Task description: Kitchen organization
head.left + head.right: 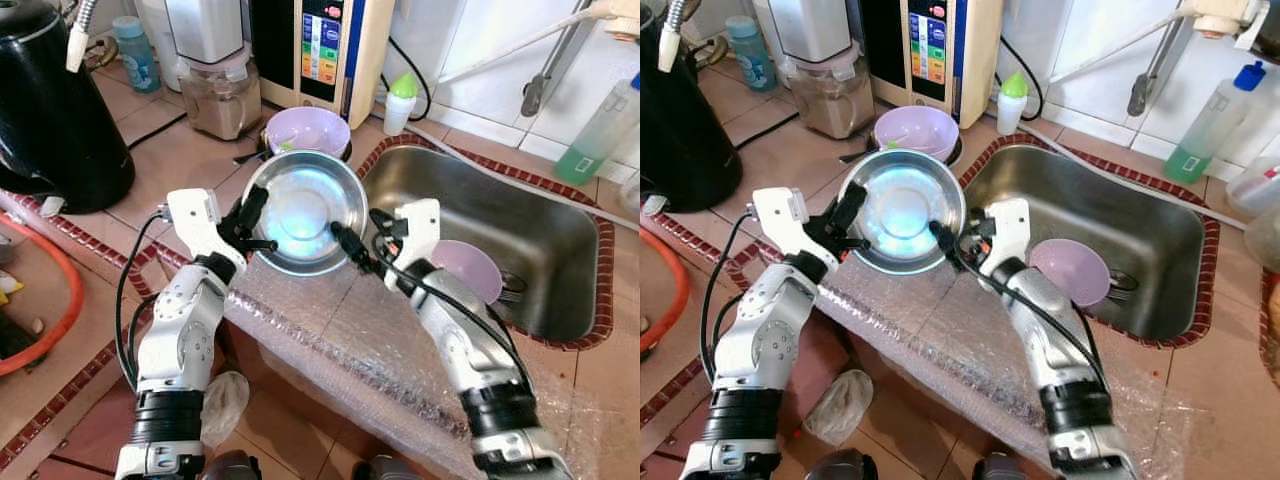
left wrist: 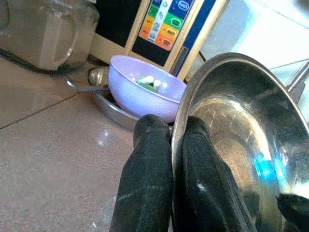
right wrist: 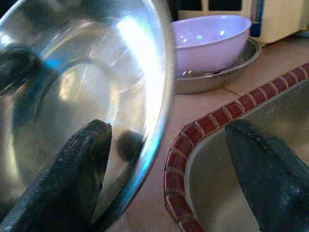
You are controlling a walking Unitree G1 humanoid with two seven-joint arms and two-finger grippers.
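A: Entry, reading left to right. The left gripper [image 1: 250, 222] is pinched on the near-left rim of the steel bowl [image 1: 305, 212]: one finger inside the rim, one outside, plain in the left wrist view. The bowl is held up and tilted, hollow toward the robot's head, above the counter edge.

B: And past that claw?

A: Just beyond it, toward the wall, a lilac bowl [image 1: 308, 130] with green and white scraps sits in a shallow metal dish [image 3: 227, 72]. Further back stands a panelled appliance [image 1: 325, 50].

B: The other arm?

A: The right gripper [image 1: 350, 245] is spread wide at the bowl's opposite rim. One finger [image 3: 72, 164] lies against the inside wall, the other [image 3: 265, 169] hangs apart over the sink [image 1: 560, 330]. It steadies; it does not clamp.

B: Right of that?

A: The sink basin, with a second lilac bowl [image 1: 470, 268] lying in it just beside the right wrist.

B: Progress?

A: My judgement: mid-task. The steel bowl is lifted but not yet placed. Both lilac bowls are unsorted. Destination unclear.
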